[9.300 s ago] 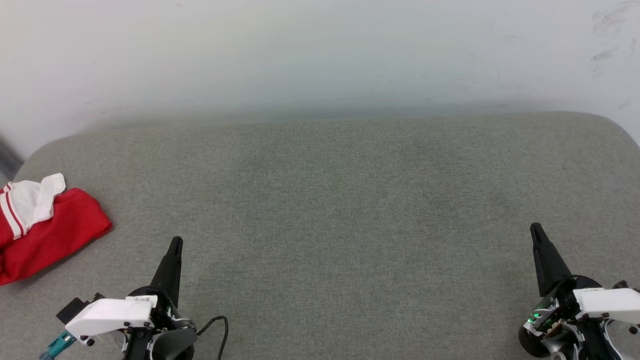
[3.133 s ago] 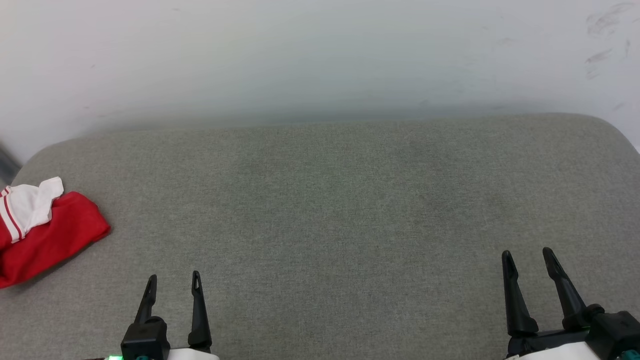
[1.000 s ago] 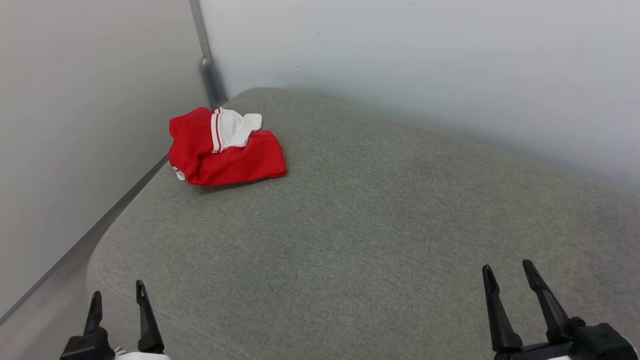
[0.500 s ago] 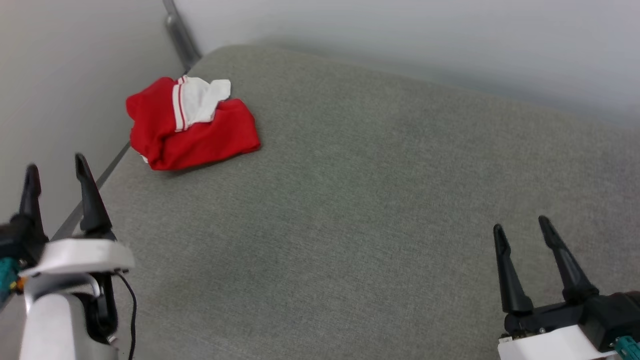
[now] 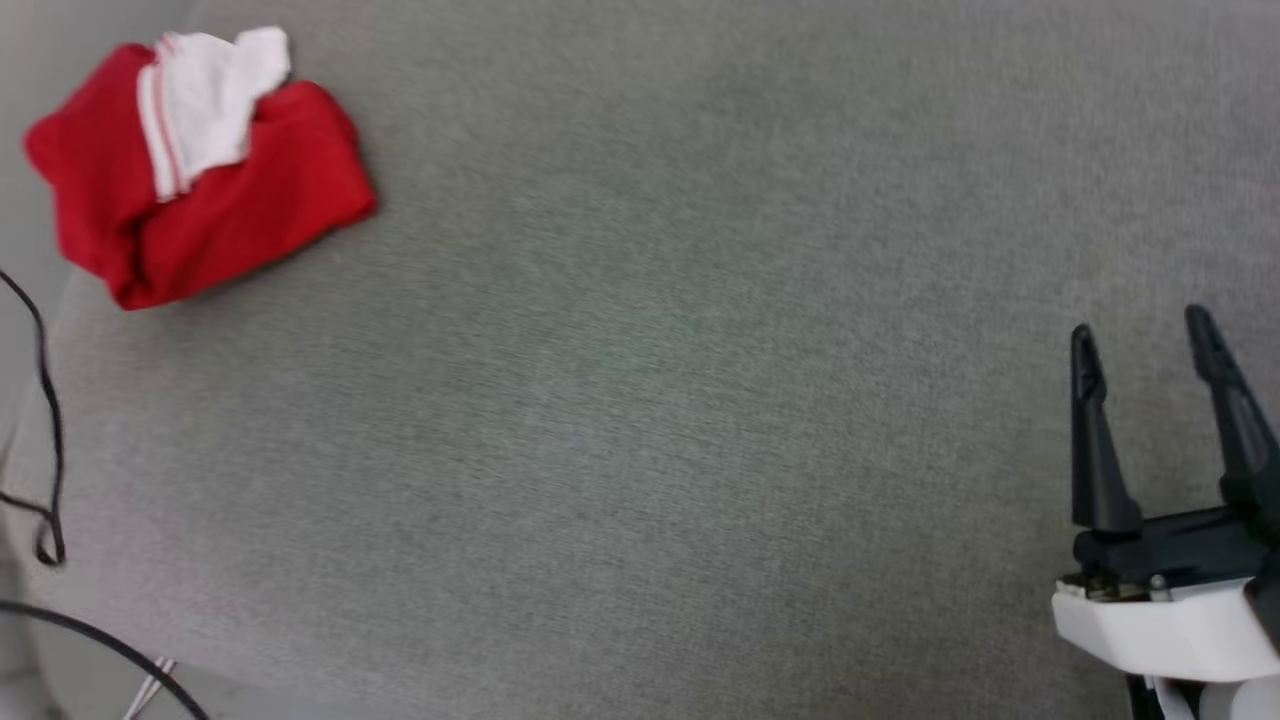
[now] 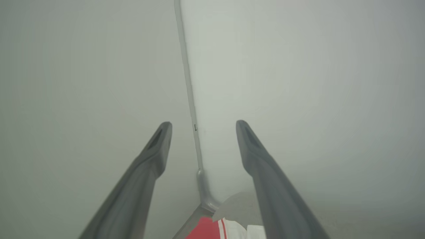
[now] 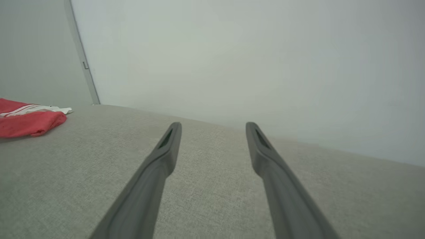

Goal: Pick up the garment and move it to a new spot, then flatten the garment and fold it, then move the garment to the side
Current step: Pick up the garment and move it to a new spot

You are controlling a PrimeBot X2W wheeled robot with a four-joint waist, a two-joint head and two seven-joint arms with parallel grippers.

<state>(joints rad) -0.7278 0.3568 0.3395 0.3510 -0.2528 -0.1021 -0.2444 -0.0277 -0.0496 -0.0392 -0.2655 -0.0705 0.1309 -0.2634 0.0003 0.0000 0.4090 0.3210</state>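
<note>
Garment: we are seeing the garment lying crumpled at the far left of the counter, near its left edge. Its red body is bunched up, with a white sleeve with red stripes folded on top.
Right hand: we are holding the right hand spread wide with nothing in it, low at the right over the counter and well apart from the garment. In its own wrist view the garment is sitting far off to the left of the fingers.
Left hand: we are keeping the left hand wide open and empty, pointing at the corner strip where two pale walls are meeting. A bit of the garment is showing low between its fingers.
Counter: it is wearing a grey fabric cover.
Cable: a black cable is looping along the head view's left edge.
</note>
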